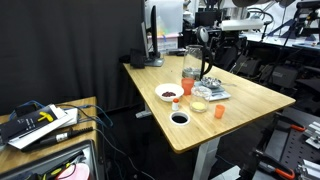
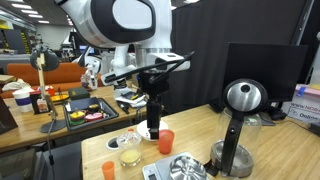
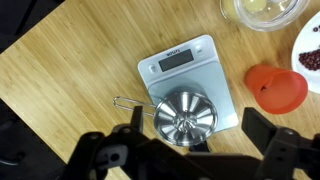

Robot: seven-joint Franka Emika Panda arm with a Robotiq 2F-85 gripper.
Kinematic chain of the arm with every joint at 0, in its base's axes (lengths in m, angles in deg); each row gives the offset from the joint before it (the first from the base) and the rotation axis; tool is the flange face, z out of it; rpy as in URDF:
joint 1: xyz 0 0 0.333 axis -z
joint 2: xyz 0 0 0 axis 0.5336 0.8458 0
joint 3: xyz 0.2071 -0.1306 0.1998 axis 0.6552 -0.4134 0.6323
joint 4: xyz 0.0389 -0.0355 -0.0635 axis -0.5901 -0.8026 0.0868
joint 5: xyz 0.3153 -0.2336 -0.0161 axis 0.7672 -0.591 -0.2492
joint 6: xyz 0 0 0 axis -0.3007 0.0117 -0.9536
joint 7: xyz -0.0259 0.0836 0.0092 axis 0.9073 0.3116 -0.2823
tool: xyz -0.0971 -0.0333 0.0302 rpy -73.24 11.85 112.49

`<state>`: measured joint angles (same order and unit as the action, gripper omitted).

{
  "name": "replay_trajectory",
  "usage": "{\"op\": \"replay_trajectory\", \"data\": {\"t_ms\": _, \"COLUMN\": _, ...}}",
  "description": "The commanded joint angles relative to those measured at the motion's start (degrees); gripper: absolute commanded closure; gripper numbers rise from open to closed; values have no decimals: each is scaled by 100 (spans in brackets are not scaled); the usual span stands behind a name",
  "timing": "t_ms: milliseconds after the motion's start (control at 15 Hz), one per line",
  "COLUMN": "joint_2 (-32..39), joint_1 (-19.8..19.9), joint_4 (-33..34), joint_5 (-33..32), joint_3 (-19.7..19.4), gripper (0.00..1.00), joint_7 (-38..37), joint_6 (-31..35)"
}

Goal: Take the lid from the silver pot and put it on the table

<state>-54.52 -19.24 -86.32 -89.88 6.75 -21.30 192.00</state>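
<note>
The silver pot [image 3: 160, 122] stands on a silver kitchen scale [image 3: 180, 62] on the light wood table [image 3: 70, 80]. A thin wire handle sticks out to its left. The shiny fluted lid [image 3: 184, 113] sits on the pot. My gripper [image 3: 193, 128] is open and empty, above the pot, with a dark finger on either side of it and not touching it. In an exterior view the gripper [image 2: 153, 128] hangs above the table, and the pot [image 2: 184, 167] is low on the scale. In an exterior view the gripper [image 1: 208, 62] is over the scale [image 1: 213, 93].
An orange cup [image 3: 276, 88] stands right of the scale, with a clear bowl [image 3: 262, 10] and a white bowl of red bits [image 3: 311, 50] beyond it. A tall jug [image 1: 190, 68] and another orange cup [image 1: 218, 111] are also on the table. A black and silver appliance [image 2: 238, 120] stands near the pot.
</note>
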Motion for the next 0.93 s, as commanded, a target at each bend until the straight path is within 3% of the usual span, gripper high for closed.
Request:
{"op": "replay_trajectory", "data": {"t_ms": 0, "joint_2": 306, "joint_1": -211, "joint_4": 249, "joint_5": -72, "joint_3": -241, "gripper": 0, "joint_7": -157, "joint_6": -25}}
{"op": "replay_trajectory", "data": {"t_ms": 333, "joint_2": 1169, "joint_1": -380, "joint_4": 846, "joint_5": -58, "joint_3": -497, "gripper": 0, "joint_7": -279, "joint_6": -9}}
{"op": "replay_trajectory", "data": {"t_ms": 867, "joint_2": 2565, "joint_1": -497, "joint_4": 2039, "joint_5": 684, "joint_3": -890, "gripper": 0, "joint_7": -143, "joint_6": -347}}
